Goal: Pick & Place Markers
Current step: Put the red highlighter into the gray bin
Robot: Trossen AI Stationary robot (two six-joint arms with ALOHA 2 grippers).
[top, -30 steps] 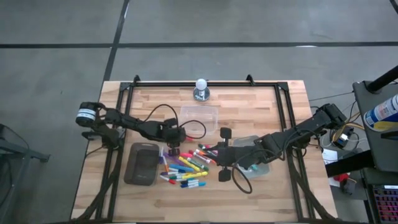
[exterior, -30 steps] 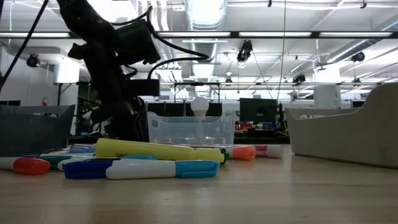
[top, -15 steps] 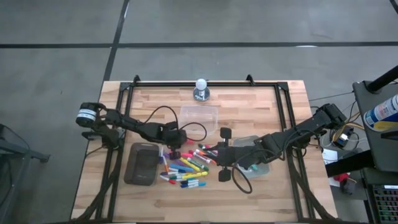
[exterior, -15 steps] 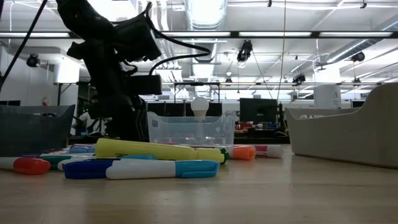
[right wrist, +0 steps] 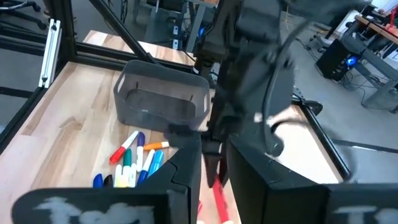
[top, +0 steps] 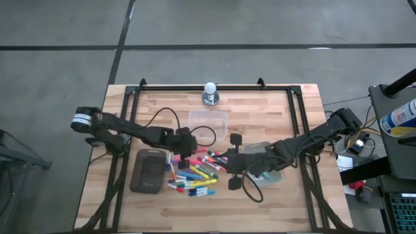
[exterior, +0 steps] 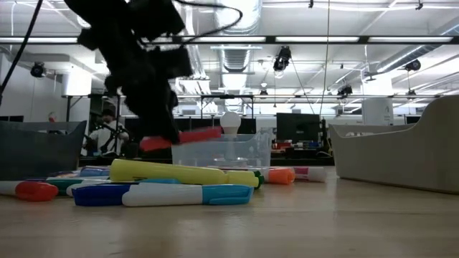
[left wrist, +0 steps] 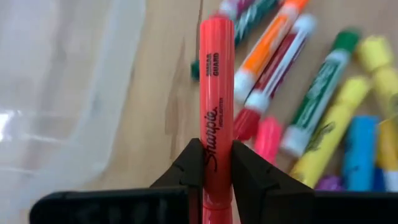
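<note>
Working over the wooden table [top: 260,110], I have the left gripper [left wrist: 209,163] pinched shut on a red marker [left wrist: 215,93], lifted clear of the marker pile [top: 195,175] beside the clear tub [top: 208,119]. Next I'd carry it over that tub. Right gripper [top: 234,162] waits nearby, fingers narrowly apart, nothing visibly held.

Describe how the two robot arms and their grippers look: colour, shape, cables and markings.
Both arms are black and slim, built of jointed segments. The left arm has a white-banded cylinder at its elbow and a black cable looping over the table. The right arm has a cable loop near its gripper. The left gripper has two matte black wedge-shaped fingers. No markings are readable.
</note>
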